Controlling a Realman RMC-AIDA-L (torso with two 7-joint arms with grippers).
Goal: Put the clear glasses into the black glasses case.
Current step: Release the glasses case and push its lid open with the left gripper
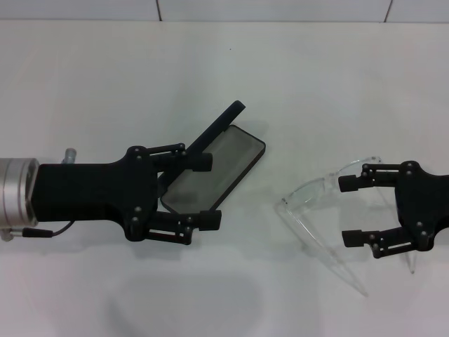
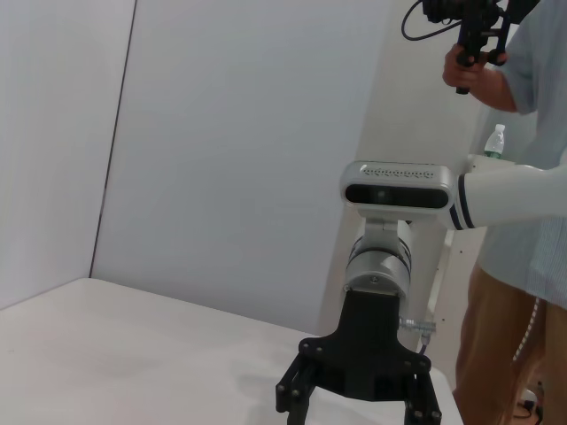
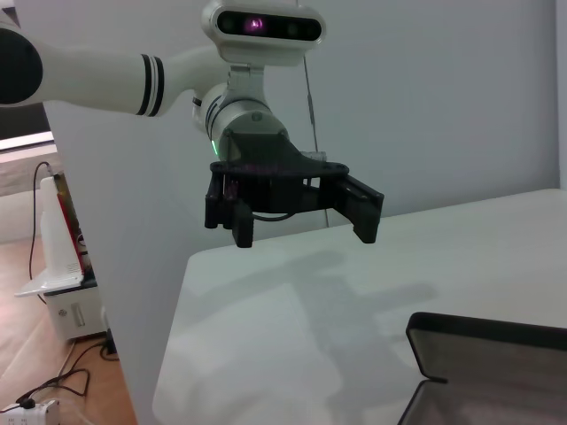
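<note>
The open black glasses case (image 1: 214, 168) is straddled by the wide-open left pincer (image 1: 206, 191), while the clear glasses (image 1: 316, 214) at 3 o'clock are flanked by the spread, empty right pincer (image 1: 350, 210).

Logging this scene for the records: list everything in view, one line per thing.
black glasses case: one, black with grey lining, lid open, at the table's centre under the left claw.
clear glasses: one pair, transparent, on the table right of the case, temple arms unfolded.
table: one, white, under everything.
person: one, light shirt and tan trousers, holding a black device, standing beyond the table's edge in the left wrist view.
left claw: one, black, open, above the case.
right claw: one, black, open, above the glasses.
</note>
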